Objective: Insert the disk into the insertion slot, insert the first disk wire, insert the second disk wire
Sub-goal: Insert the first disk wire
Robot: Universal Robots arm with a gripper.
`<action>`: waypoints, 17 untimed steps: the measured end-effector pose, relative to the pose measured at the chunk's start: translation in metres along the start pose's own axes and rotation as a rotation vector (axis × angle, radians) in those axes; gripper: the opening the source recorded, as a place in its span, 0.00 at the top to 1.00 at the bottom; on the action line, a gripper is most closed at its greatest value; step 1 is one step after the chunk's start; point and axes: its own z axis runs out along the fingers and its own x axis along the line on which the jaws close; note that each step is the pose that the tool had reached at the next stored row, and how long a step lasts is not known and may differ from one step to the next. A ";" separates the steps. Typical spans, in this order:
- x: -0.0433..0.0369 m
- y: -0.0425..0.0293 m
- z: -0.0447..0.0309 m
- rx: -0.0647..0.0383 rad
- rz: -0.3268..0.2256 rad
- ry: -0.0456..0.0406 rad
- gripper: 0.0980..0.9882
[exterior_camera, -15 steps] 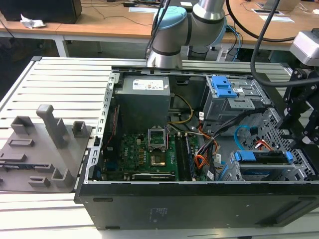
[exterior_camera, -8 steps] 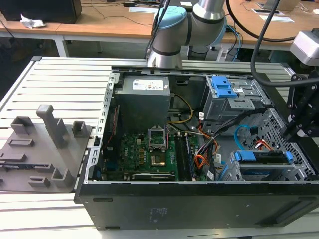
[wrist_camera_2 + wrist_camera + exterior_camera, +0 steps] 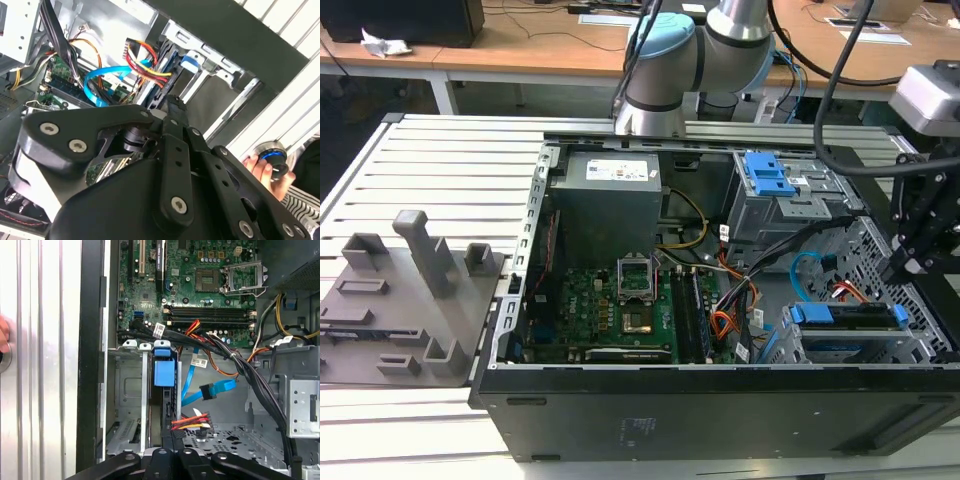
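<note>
Slatted bench (image 3: 450, 160), open PC case (image 3: 720, 410). Disk (image 3: 845, 318) w/ blue caddy in insertion slot (image 3: 920, 345), long axis across exterior view; gripper (image 3: 908, 268) just above its end at exterior view's right. Gripper opening: shut.

1. Bright, even room light from above fills the exterior view, and the slatted table (image 3: 440, 160) reads pale, close to washed out.
2. The computer case (image 3: 720, 400) holds soft shadow under its walls, and its outer panel is almost black.
3. In the first wrist view the table slats glare white while the motherboard (image 3: 200, 280) is evenly lit.
4. In the second wrist view a person's hand (image 3: 261, 170) beside the blown-out slats looks soft.
</note>
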 end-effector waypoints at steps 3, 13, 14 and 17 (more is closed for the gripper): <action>0.0002 0.0131 0.0071 0.000 0.000 0.0000 0.99; 0.0004 0.0247 0.0087 0.000 0.000 0.0000 0.99; 0.0003 0.0247 0.0088 0.000 0.000 0.0000 0.99; 0.0004 0.0249 0.0088 0.000 0.000 0.0000 0.99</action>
